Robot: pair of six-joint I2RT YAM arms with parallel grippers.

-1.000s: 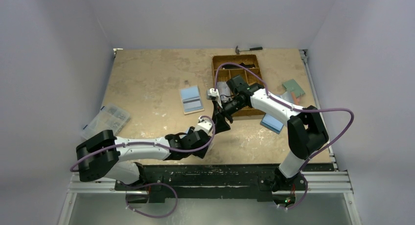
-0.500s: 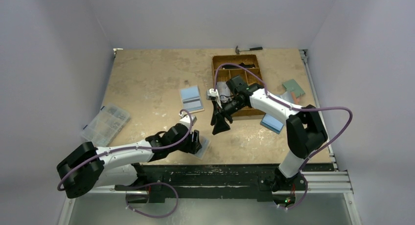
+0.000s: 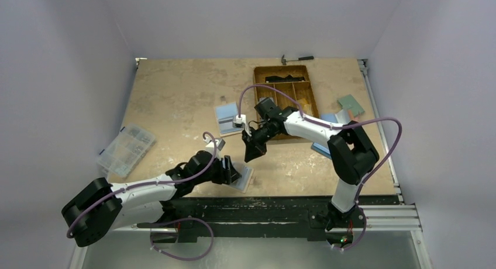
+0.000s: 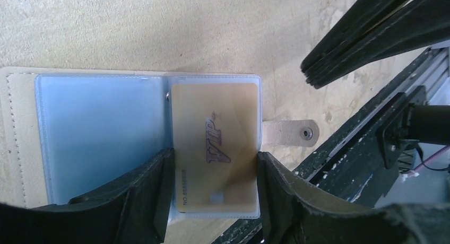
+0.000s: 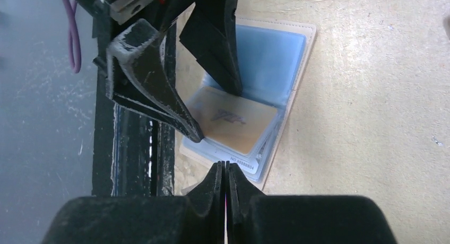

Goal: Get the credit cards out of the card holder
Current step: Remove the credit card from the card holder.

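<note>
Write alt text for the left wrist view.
An open card holder lies flat on the table, a gold VIP card in one sleeve. The left pincer grips that card by its edges; the right pincer, shut, hangs at upper right.

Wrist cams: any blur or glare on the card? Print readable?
Left wrist: gold card sharp, VIP print legible, left claw dark and soft in the foreground. Right wrist: card in focus, its print small; area beyond the table edge hazy. Top external: even light, card holder tiny.
</note>
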